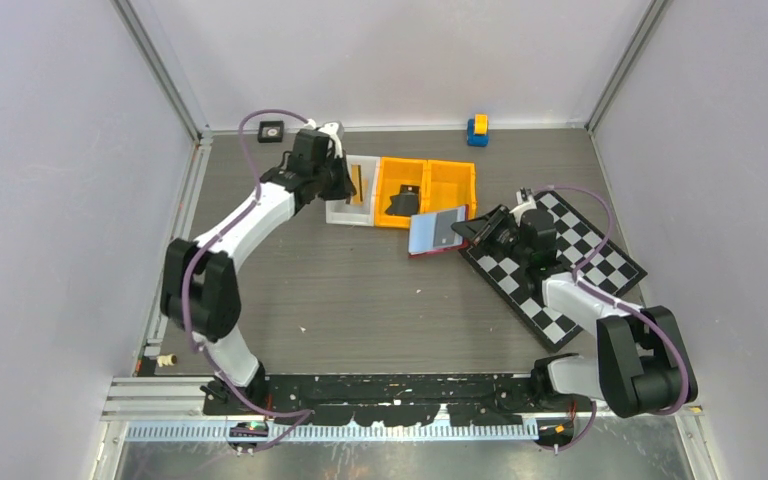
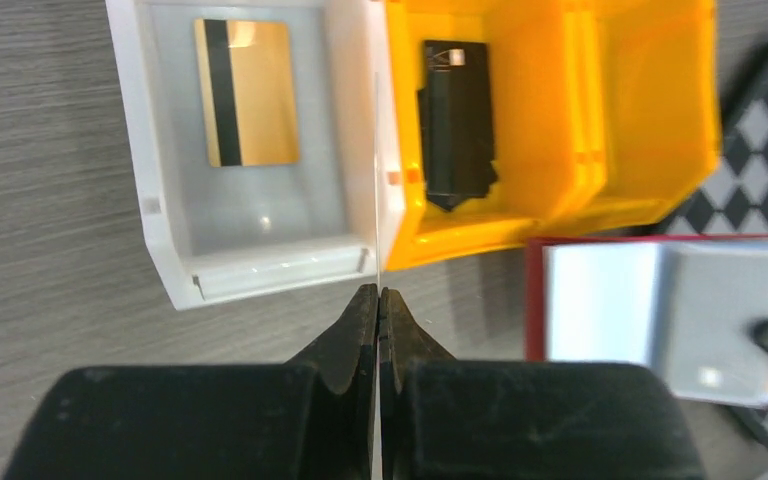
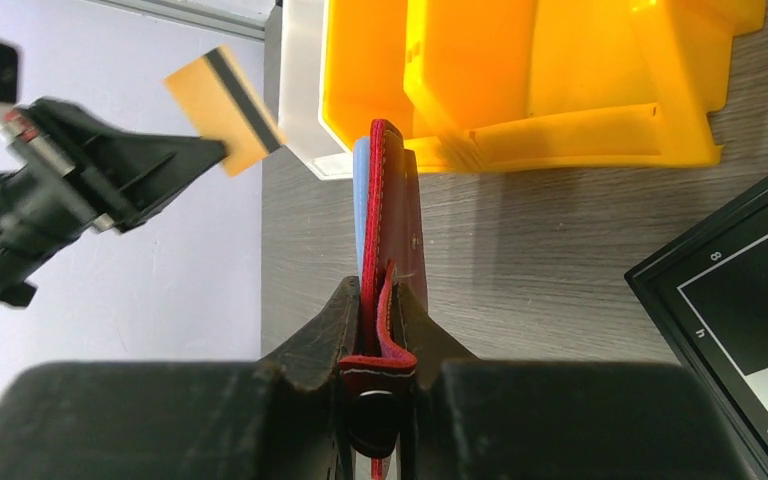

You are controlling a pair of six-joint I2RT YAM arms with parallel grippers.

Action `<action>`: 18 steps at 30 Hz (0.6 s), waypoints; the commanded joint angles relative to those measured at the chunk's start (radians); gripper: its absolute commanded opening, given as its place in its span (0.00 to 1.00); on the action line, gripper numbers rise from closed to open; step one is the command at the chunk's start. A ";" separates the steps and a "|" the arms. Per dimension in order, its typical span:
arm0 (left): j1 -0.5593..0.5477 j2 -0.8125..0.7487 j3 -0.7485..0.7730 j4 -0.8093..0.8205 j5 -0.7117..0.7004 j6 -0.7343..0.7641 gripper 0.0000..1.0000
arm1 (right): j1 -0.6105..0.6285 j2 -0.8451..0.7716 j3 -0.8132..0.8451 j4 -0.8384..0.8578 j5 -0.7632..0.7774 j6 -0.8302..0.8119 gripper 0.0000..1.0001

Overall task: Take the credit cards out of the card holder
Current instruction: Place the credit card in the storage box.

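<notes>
My left gripper (image 2: 378, 292) is shut on a credit card (image 2: 375, 180), seen edge-on as a thin pale line above the wall between the white bin and the orange bin. From the right wrist view the same card (image 3: 225, 110) shows tan with a dark stripe. A second tan card (image 2: 247, 92) lies flat in the white bin (image 2: 160, 230). My right gripper (image 3: 390, 290) is shut on the red card holder (image 3: 390, 200), holding it up off the table with its pale blue sleeves (image 1: 438, 230) facing up.
Two orange bins (image 1: 450, 185) stand right of the white bin; one holds a black object (image 2: 457, 120). A chequered board (image 1: 600, 265) lies under the right arm. A blue and yellow block (image 1: 477, 130) and a small black item (image 1: 270, 130) sit by the back wall.
</notes>
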State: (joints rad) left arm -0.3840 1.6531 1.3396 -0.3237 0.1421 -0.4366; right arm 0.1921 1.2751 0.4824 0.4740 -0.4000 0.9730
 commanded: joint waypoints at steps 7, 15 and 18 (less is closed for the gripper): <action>0.005 0.306 0.331 -0.267 -0.042 0.123 0.00 | -0.004 -0.049 -0.002 0.067 0.009 -0.020 0.01; 0.007 0.472 0.566 -0.443 -0.041 0.131 0.07 | -0.005 -0.050 -0.002 0.062 0.015 -0.021 0.00; 0.007 0.456 0.565 -0.449 -0.087 0.137 0.33 | -0.004 -0.046 -0.001 0.065 0.009 -0.020 0.00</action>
State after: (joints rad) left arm -0.3836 2.1300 1.8637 -0.6968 0.1009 -0.3225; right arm 0.1921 1.2457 0.4740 0.4702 -0.3901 0.9623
